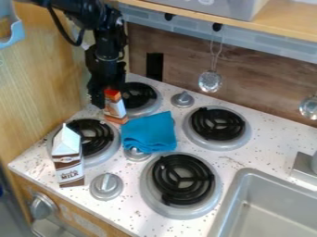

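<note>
At the red-topped carton (115,107) left of the frame's center, my hand (109,96) is open and isn't holding it; the blue cloth (149,133) lies just beside.

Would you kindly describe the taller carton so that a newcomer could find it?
On the speckled white counter, find the leftmost burner. The taller carton stands just in front, white at its peaked top with brown bands below. The smaller carton, at the gripper, has an orange-red top.
</note>
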`<control>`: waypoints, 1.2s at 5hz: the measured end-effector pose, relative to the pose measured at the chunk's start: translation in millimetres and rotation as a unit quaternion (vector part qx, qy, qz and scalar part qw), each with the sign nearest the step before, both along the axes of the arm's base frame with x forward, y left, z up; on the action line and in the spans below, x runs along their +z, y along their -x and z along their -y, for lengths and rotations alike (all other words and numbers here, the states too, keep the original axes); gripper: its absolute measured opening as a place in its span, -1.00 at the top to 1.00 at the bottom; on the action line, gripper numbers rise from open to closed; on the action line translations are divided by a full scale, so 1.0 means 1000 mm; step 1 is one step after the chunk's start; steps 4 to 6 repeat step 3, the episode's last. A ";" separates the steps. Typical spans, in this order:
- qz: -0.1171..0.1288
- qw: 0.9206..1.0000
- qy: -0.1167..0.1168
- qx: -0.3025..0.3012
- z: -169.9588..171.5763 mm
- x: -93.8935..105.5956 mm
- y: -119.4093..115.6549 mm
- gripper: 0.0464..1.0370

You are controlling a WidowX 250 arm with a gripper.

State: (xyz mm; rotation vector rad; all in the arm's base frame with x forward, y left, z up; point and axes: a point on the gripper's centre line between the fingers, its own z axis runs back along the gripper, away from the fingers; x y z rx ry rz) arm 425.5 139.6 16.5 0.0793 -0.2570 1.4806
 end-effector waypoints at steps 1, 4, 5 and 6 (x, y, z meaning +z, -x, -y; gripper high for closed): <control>0.002 1.000 -0.002 -0.009 0.000 0.003 -0.001 -0.94; 0.013 0.999 -0.004 -0.042 0.003 0.028 -0.002 -0.93; 0.013 0.999 -0.004 -0.042 0.003 0.028 -0.002 -0.93; 0.013 0.999 -0.004 -0.042 0.003 0.028 -0.002 -0.93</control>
